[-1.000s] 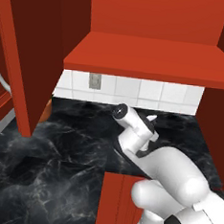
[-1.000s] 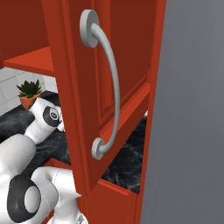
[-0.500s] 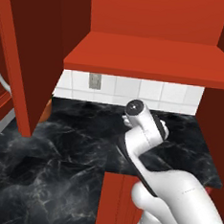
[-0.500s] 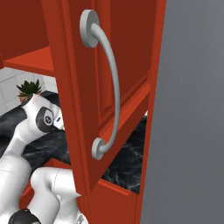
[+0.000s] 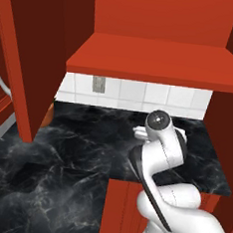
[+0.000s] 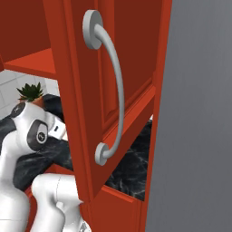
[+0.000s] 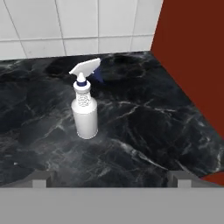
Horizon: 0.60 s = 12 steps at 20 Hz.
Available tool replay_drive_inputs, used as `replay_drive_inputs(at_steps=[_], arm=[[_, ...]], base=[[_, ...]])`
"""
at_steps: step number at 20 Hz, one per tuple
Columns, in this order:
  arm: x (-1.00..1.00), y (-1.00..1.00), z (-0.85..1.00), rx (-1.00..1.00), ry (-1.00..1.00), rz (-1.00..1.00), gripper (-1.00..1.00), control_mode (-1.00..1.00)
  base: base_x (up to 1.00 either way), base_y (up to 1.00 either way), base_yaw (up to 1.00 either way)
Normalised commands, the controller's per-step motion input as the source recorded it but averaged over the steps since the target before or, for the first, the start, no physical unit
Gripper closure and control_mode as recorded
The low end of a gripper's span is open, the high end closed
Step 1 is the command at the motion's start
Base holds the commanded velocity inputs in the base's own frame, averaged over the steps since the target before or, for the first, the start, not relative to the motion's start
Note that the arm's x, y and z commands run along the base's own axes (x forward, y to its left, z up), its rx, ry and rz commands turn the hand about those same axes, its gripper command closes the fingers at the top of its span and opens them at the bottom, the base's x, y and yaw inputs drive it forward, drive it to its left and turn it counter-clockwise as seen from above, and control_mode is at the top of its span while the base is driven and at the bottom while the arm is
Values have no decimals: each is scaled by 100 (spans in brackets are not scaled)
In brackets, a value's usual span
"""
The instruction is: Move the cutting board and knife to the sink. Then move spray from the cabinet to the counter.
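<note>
The spray (image 7: 85,113), a slim white bottle with a blue collar and white nozzle, stands upright on the black marble counter (image 7: 144,131) well out from the tiled wall. My gripper (image 7: 110,180) hangs back from it, open, its two fingertips (image 7: 41,180) far apart with nothing between them. The bottle sits ahead of the gripper and a little left of its centre line. The red cabinet (image 5: 153,62) with its flat shelf hangs above the counter (image 5: 76,145). My arm (image 5: 158,142) is folded up over the counter's front edge. The cutting board, knife and sink are out of view.
The open red cabinet door (image 6: 131,68) with a curved silver handle (image 6: 113,86) stands close on the arm's right. A red side panel (image 5: 23,65) hangs at the left. A potted plant (image 6: 31,93) sits by the tiled wall (image 7: 65,26). A red wall (image 7: 192,57) bounds the counter's right side.
The arm has drawn back from the rear of the counter and folded upward, its wrist now turned to the left base camera. The gripper stayed open. The spray has not moved.
</note>
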Motion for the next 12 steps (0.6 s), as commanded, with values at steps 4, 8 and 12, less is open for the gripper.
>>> replay_drive_inputs(at_steps=[4,8,12], arm=[[-49,0,37,0,0,15,-100,-100],[-48,0,46,0,0,13,-100,-100],[-46,0,44,3,0,9,-100,-100]], base=[[0,0,0],[0,0,0],[0,0,0]])
